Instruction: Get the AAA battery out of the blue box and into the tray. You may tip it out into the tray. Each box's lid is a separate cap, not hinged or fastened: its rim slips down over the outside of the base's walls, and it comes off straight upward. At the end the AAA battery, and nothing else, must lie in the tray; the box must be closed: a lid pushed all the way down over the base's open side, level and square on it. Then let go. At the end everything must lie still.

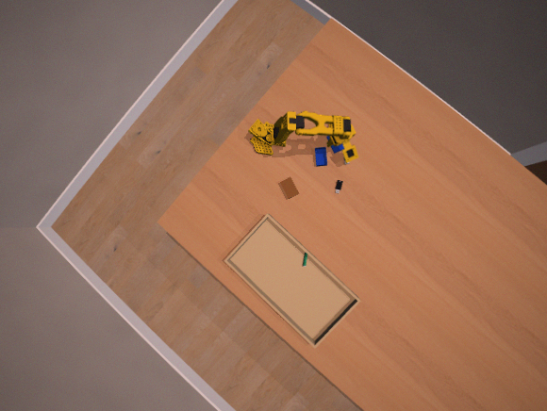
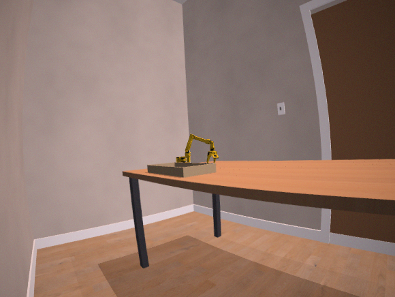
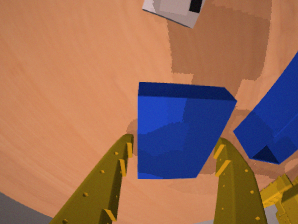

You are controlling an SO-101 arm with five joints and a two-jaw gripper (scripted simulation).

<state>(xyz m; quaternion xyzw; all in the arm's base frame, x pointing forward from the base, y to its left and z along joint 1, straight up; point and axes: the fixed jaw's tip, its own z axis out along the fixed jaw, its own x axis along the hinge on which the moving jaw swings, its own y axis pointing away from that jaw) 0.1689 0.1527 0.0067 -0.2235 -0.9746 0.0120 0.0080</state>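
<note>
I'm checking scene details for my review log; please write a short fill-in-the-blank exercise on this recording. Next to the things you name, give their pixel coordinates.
The small green item [image 1: 305, 259] lies inside the ____.
The piece [image 1: 337, 148] [image 3: 177, 137] between the tool's [image 1: 338, 150] [image 2: 211, 162] [image 3: 175, 141] fingertips is coloured ____.
The arm [image 1: 323, 123] [image 2: 201, 139] is mainly ____.

Missing words: tray; blue; yellow.

We observe a plain indoor room of undetermined type, identified by bare walls [image 2: 102, 102] with white baseboards [image 2: 85, 231], a plank floor [image 2: 170, 228], a brown door [image 2: 357, 85] in a white frame [image 2: 318, 68], a wall switch [image 2: 280, 108] and a dark-legged wooden table [image 1: 424, 259] [image 2: 289, 175].
</note>
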